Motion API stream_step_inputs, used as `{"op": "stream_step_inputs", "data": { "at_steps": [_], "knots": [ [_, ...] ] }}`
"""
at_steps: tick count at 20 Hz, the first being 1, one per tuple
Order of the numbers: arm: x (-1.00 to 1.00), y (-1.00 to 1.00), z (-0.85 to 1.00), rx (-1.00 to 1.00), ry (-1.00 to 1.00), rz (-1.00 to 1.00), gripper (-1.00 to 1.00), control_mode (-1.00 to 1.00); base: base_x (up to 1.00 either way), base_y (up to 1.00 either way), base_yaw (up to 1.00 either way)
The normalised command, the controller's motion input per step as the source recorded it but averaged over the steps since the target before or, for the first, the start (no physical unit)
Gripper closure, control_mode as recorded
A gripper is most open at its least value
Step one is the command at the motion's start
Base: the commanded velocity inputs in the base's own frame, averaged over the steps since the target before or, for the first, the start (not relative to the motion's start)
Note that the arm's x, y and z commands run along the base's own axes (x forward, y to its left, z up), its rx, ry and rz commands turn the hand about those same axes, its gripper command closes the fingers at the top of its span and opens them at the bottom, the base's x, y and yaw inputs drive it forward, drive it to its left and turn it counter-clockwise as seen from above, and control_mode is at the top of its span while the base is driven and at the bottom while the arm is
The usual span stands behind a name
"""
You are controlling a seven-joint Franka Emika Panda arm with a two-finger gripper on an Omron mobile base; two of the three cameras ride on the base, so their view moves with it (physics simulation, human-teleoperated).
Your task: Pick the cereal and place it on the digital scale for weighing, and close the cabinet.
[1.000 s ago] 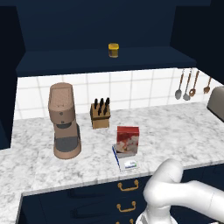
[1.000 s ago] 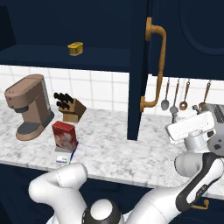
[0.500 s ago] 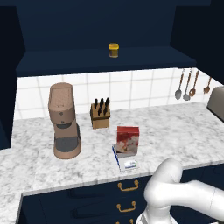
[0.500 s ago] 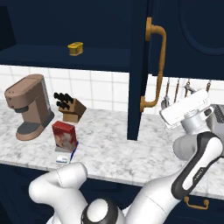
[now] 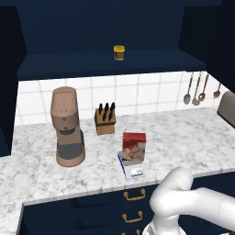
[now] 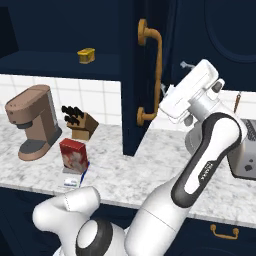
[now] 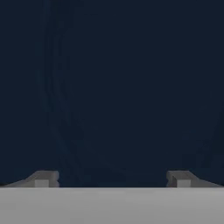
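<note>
one door of the cabinet (image 6: 135,75) stands open, its panel just ahead of our gripper (image 7: 113,178), whose tips are spread wide and empty. we judge the cereal (image 6: 73,155) already sits on the digital scale (image 6: 75,178), well off to our left.

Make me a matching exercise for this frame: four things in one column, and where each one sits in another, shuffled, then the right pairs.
Things:
1. cereal
2. yellow jar
3. knife block
4. gripper

Places or states:
A. on the open cabinet shelf
B. on the digital scale
C. open, facing a dark navy cabinet surface
D. on the counter by the tiled wall, right of the coffee machine

Pairs: 1-B, 2-A, 3-D, 4-C
</note>
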Motion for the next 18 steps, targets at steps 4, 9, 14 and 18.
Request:
{"op": "stream_step_inputs", "data": {
  "at_steps": [4, 9, 14, 18],
  "knots": [
    [-0.6, 1.0, 0.36, -0.01, -0.28, 0.31, -1.0, -1.0, 0.0, 0.0, 0.0],
    [-0.06, 1.0, 0.12, -0.04, -0.3, 0.18, -1.0, -1.0, 0.0, 0.0, 0.0],
    [0.64, 1.0, 0.06, -0.14, -0.12, -0.26, -1.0, -1.0, 0.0, 0.0, 0.0],
    [0.99, 0.92, -0.08, -0.22, 0.02, -0.59, -1.0, -1.0, 0.0, 0.0, 0.0]
  ]
}}
